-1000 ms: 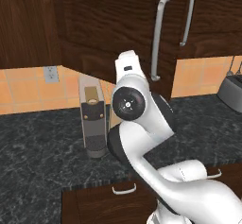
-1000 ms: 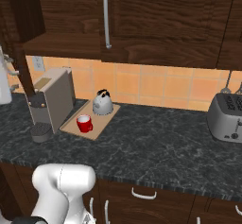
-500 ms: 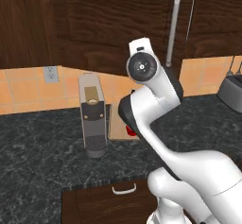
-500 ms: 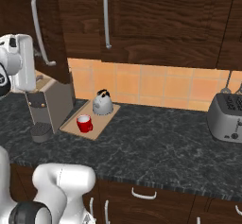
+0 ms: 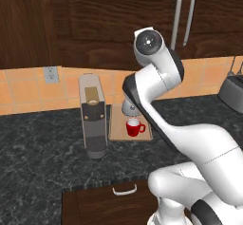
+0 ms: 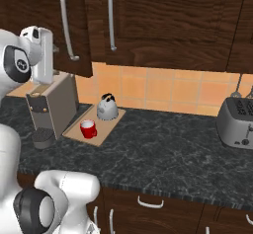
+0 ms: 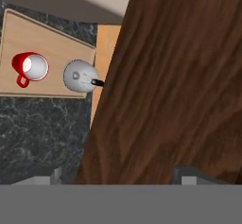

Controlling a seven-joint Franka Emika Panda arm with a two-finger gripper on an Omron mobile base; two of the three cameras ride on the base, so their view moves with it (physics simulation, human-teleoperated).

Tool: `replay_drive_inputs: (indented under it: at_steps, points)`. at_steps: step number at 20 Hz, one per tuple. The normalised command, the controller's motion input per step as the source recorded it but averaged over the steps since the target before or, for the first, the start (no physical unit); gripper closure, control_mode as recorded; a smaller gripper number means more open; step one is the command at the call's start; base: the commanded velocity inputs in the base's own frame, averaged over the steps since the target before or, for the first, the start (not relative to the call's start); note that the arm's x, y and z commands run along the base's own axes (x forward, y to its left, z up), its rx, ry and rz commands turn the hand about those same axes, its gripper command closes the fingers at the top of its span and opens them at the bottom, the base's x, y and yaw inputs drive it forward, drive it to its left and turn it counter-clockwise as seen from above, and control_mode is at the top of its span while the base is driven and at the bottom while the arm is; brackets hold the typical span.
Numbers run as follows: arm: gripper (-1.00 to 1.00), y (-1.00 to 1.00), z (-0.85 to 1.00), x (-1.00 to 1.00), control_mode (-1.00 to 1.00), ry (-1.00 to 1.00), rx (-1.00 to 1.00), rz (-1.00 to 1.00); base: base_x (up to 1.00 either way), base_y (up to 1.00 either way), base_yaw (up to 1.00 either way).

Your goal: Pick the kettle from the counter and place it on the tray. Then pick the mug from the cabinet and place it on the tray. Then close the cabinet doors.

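Note:
The silver-grey kettle (image 6: 107, 107) and the red mug (image 6: 88, 128) stand side by side on the light-wood tray (image 6: 102, 133), which rests on the dark counter (image 6: 163, 154) beside the coffee machine. In the hand view I look down past the left cabinet door (image 7: 179, 76) onto the kettle (image 7: 80, 75), mug (image 7: 30, 67) and tray (image 7: 47, 34). My gripper (image 7: 113, 178) is open and holds nothing; the door's wood face lies just in front of it. My hand (image 6: 43, 55) sits against the left cabinet door (image 6: 79, 11), which stands slightly ajar. The right door (image 6: 148, 20) is shut.
A tall grey-beige coffee machine (image 6: 52, 104) stands just left of the tray, under my hand. A toaster (image 6: 239, 122) sits at the far right of the counter. Wooden drawers (image 6: 148, 203) run below the counter's front edge. My arm's elbow (image 5: 149, 43) partly covers the kettle (image 5: 128, 108).
The left cabinet door has swung from wide open to nearly shut, its bar handle coming into view. My arm rose and moved along with the door. Kettle, mug and tray have not moved.

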Motion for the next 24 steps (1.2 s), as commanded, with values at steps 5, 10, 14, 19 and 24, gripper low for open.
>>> replay_drive_inputs:
  at_steps: [5, 10, 14, 19, 24]
  points:
    - [-1.0, -0.09, -0.27, 0.62, -1.0, 0.0, 0.0, 0.0, 0.0, 0.0, 0.0]
    - [-1.0, -0.02, -0.25, 0.81, -1.0, 0.0, 0.0, 0.0, 0.0, 0.0, 0.0]
    - [-1.0, 0.0, -0.26, 0.62, -1.0, 0.0, 0.0, 0.0, 0.0, 0.0, 0.0]
    - [-1.0, 0.0, -0.3, 0.64, -1.0, 0.0, 0.0, 0.0, 0.0, 0.0, 0.0]
    - [-1.0, 0.0, -0.31, 0.59, -1.0, 0.05, 0.0, 0.0, 0.0, 0.0, 0.0]
